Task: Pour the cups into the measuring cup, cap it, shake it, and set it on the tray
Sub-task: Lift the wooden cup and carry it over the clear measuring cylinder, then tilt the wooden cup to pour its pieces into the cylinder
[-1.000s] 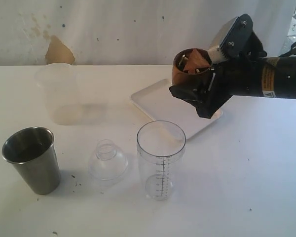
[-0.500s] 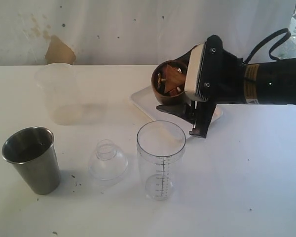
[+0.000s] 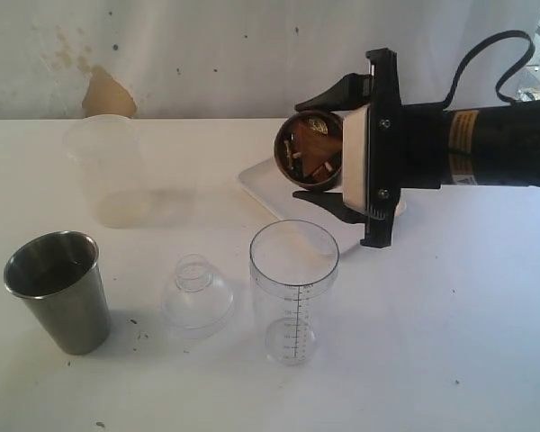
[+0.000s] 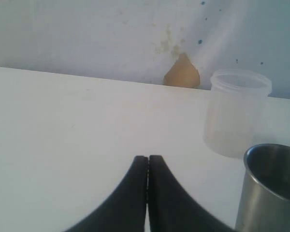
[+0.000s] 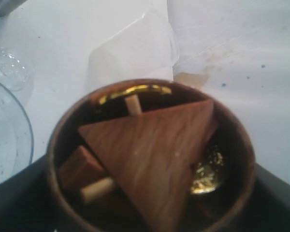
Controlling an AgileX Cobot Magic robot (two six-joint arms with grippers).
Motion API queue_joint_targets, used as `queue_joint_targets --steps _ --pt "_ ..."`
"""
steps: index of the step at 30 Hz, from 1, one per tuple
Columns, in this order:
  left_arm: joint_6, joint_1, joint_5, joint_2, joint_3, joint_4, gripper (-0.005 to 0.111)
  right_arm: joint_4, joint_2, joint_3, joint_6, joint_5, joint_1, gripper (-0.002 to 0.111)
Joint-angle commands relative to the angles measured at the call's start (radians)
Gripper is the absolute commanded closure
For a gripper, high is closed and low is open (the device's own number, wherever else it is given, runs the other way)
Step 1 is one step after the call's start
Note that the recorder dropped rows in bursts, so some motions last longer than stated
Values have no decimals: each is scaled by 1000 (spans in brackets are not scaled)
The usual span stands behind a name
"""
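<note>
wooden cup (image 3: 308,162): held on its side right of centre in the exterior view, above and just behind the mouth of the measuring cup; its mouth is turned left and toward the camera, and its base is covered by the gripper.
contents: a triangular piece (image 5: 154,154), pale pegs (image 5: 97,189) and gold bits (image 5: 205,174) are seen inside; what lies under the triangle is hidden.
right gripper (image 3: 297,148): clamped on the wooden cup, one finger above and one below; the arm is cut off by the right edge.
measuring cup (image 3: 293,288): upright at lower centre, uncapped; nothing lies in it.
tray (image 3: 265,184): behind the measuring cup; only its left corner and a strip are seen, the rest being covered by gripper and cup.
lid (image 3: 196,292): a clear dome just left of the measuring cup, faint against the white table (image 3: 450,342).
tumbler (image 3: 58,290): upright at lower left; its inside is too dark to read.
plastic cup (image 3: 103,166): upper left, barely set off from the wall.
left gripper (image 4: 148,166): unseen in the exterior view; in its wrist view the fingers are pressed together with nothing between them.
</note>
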Motion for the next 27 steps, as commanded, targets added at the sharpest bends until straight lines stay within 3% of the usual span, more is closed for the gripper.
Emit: queue_joint_targets --steps 1,12,27 --pt "0 -6 2 -4 5 -1 106 13 -23 -10 -92 25 1 108" --pt "0 -6 2 -4 5 -1 106 13 -31 -10 -239 185 101 108" --pt "0 -6 2 -4 5 -1 106 13 -31 -10 -414 213 111 108"
